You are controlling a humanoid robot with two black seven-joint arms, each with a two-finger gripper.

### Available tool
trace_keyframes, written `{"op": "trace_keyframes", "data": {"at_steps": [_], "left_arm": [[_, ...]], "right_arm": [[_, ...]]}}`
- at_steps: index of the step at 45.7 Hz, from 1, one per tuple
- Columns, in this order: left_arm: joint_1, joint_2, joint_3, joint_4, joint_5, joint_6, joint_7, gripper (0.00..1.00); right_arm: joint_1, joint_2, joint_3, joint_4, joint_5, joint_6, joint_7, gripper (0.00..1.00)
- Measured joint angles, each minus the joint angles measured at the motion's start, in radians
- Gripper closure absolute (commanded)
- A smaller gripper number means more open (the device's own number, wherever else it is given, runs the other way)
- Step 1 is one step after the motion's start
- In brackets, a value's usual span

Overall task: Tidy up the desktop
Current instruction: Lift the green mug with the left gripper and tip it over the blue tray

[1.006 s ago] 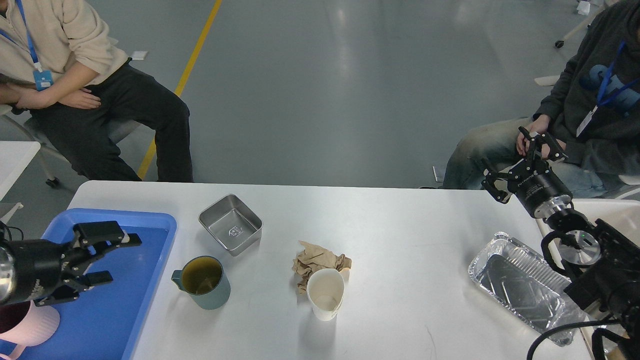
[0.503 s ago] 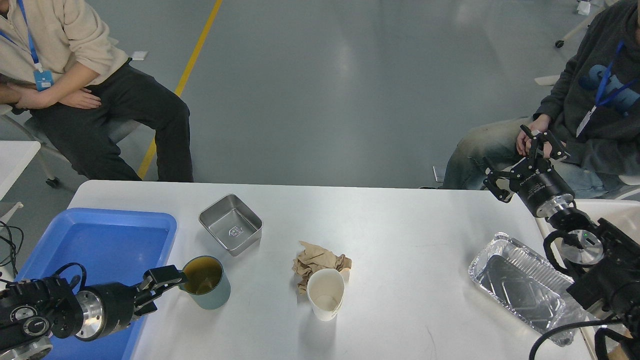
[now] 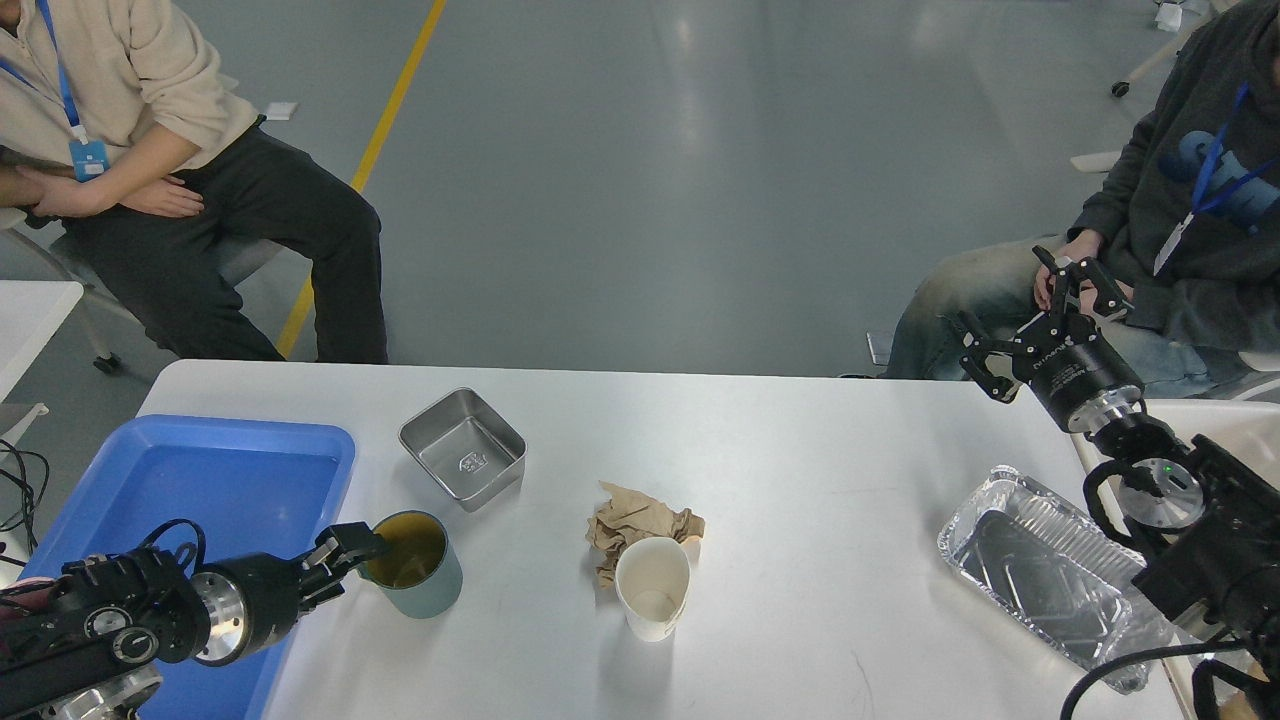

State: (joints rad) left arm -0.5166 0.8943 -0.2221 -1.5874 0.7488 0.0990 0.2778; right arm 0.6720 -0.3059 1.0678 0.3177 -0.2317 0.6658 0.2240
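A single head view is looking forward and steeply down from the robot's own head, taking in the desktop [image 3: 800,460] across the lower half of the frame and grey floor across the upper half. The camera is sitting near the table's close edge, so the desktop is running out of the frame at the bottom. The left arm is entering at the lower left, the right arm at the lower right. No second view is sharing this scene.
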Motion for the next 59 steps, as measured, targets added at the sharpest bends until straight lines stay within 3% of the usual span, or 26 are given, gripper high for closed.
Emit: {"op": "trace_keyframes", "data": {"at_steps": [9,27,43,53,59], "left_arm": [[0.019,-0.057,0.001,0.036,0.041,0.014,0.021,0.51],[0.038,-0.073,-0.011,0.041,0.048,0.026,0.036,0.98],[0.035,-0.049,-0.011,0.021,0.048,0.005,0.045,1.0],[0.005,0.093,-0.039,-0.078,0.046,-0.133,0.09,1.0],[-0.022,0.244,-0.105,-0.156,0.043,-0.342,0.121,1.0]], "right_arm": [[0.0,-0.005,0.0,0.001,0.0,0.0,0.0,0.0],[-0.009,-0.006,0.0,0.002,0.0,0.0,0.0,0.0],[-0.009,-0.005,0.0,0.002,0.0,0.0,0.001,0.0],[-0.007,-0.006,0.0,0.002,0.0,0.0,0.0,0.0],[-0.005,-0.007,0.0,0.003,0.0,0.0,0.0,0.0]]}}
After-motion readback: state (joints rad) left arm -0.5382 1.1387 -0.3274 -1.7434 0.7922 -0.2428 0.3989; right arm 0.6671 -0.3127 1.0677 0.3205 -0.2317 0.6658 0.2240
